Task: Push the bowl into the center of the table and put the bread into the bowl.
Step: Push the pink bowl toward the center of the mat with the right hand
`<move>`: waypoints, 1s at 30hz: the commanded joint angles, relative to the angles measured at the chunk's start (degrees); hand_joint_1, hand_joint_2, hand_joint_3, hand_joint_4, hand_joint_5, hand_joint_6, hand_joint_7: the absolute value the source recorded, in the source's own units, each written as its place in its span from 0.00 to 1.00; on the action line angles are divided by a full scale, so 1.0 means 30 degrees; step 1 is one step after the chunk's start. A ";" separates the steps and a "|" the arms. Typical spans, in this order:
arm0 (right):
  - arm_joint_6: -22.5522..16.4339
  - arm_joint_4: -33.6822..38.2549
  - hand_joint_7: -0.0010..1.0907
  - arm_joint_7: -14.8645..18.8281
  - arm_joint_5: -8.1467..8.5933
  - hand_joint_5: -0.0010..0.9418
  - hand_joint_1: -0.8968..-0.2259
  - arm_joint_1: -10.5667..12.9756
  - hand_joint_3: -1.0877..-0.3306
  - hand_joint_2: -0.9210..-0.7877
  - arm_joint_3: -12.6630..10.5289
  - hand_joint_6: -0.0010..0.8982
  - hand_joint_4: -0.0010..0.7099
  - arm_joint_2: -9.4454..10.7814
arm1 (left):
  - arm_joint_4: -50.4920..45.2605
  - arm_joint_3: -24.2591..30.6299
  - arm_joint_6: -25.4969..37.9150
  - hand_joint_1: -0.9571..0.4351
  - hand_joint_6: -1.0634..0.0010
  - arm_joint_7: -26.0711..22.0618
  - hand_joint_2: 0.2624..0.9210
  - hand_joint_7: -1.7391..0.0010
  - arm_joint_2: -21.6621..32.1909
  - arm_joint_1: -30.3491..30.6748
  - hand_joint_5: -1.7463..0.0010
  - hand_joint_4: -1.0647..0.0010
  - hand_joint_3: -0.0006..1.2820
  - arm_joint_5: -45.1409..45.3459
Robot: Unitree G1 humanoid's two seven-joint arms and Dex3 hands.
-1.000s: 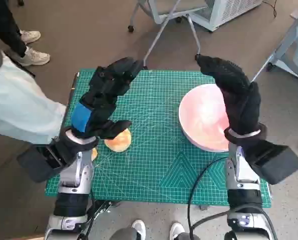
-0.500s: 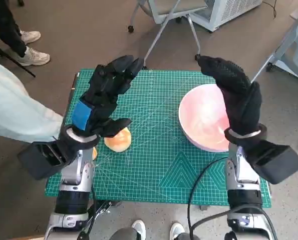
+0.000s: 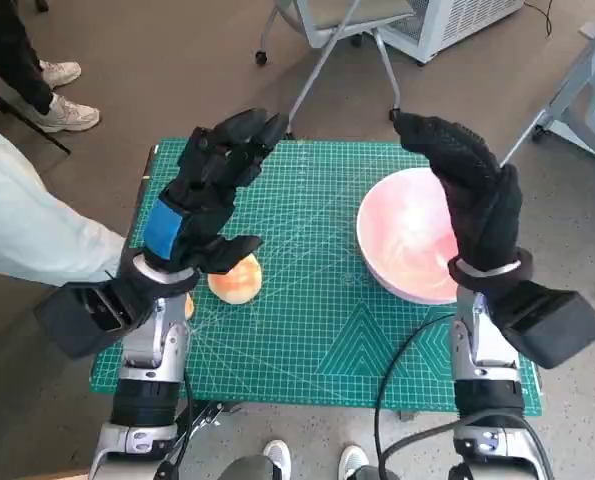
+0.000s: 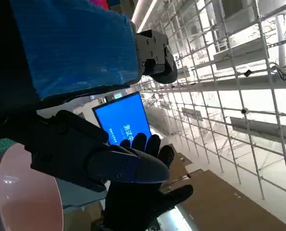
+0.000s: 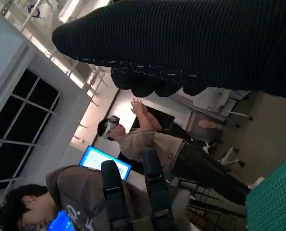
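Observation:
A pink bowl (image 3: 405, 240) stands near the right edge of the green cutting mat (image 3: 317, 310); its rim also shows in the left wrist view (image 4: 22, 192). A round bread roll (image 3: 237, 281) lies on the mat's left part. My left hand (image 3: 207, 190) hovers raised above the roll with fingers spread, holding nothing. My right hand (image 3: 467, 185) is raised over the bowl's far right side, fingers extended and empty. The gloved right hand (image 4: 143, 192) appears in the left wrist view too.
A person's pale trouser leg reaches in at the left of the table. Shoes (image 3: 62, 100) and chair legs (image 3: 327, 50) stand beyond the table's far edge. People (image 5: 152, 144) show in the right wrist view.
The person's pale trouser leg at the left has drawn back a little. Both hands stay raised almost where they were.

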 commanded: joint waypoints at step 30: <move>-0.0947 1.4098 0.25 -0.3034 0.0693 0.00 0.43 -0.1985 0.26 0.00 -0.5892 0.11 0.13 -0.4836 | 0.0190 0.0447 -0.0717 0.29 1.00 0.0199 1.00 0.65 0.0281 0.0072 0.97 0.79 0.21 0.0397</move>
